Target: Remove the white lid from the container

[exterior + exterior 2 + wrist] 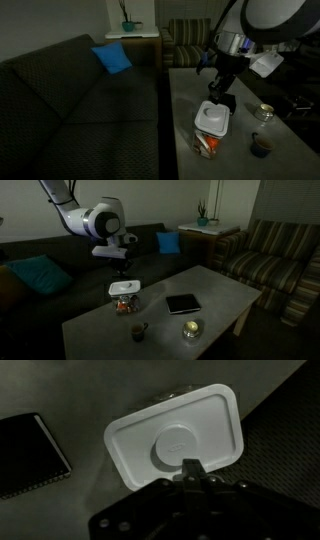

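In an exterior view the dark gripper (222,101) hangs from a glossy white arm (262,20). Just under its tips is the lid (212,118), a flat white rounded square of plastic with a raised rim. It sits a little tilted on the container (207,143), a small clear tub showing orange-red and white inside. Both stand on a smooth grey table (185,100). Off to one side of the gripper are a small dark round mug (262,146) and a paler round dish (265,112). Well apart from it, a blue cushion (112,58) rests on a dark upholstered sofa (60,100).

In an exterior view the gripper (123,271) hovers directly over the lid (125,287), with the container (125,305) below. The lid rests on the container. A flat black notebook (183,304) lies beside them on the table (225,290). The mug (138,331) and the glassy dish (192,329) sit further off.

In the wrist view the lid (178,445) lies straight ahead of the gripper (190,467). It is matte, round-cornered and rimmed, with a shallow round disc at its centre. The jaws stand close together at its near edge, but I cannot tell whether they pinch the rim. The notebook (25,455) lies off to the side.
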You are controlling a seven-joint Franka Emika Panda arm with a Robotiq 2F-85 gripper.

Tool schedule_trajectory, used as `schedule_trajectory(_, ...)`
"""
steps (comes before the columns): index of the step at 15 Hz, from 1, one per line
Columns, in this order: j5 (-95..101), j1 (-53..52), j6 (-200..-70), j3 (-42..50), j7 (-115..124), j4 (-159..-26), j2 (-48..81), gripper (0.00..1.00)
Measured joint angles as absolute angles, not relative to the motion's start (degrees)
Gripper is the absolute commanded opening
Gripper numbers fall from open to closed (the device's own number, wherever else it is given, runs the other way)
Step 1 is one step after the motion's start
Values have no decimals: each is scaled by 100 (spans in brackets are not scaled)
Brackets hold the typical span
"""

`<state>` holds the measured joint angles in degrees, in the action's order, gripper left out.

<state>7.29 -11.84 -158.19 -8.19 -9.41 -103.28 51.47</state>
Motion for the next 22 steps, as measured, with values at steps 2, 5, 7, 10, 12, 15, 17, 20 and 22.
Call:
schedule_trajectory(2,729,-1127,-15710,-910,-1006,-10419,5024,39)
schedule_trajectory(5,736,-1133,-15683,-889,-1023,-10513,4986,61)
schedule_trajectory(7,746,-1137,-15705,-845,-1023,-10545,5023,75)
schedule_trajectory(10,746,-1118,-15732,-843,-1027,-10522,5172,95)
schedule_trajectory(12,742,-1076,-15745,-903,-1051,-10469,5321,100)
schedule_trajectory(15,726,-1013,-15800,-1019,-1057,-10341,5556,100)
schedule_trajectory(17,696,-1004,-16024,-1035,-1012,-10264,5713,100)
schedule_trajectory(20,694,-1002,-16525,-1018,-886,-10187,5906,100)
schedule_trajectory(22,695,-1008,-16783,-983,-819,-10142,5978,100)
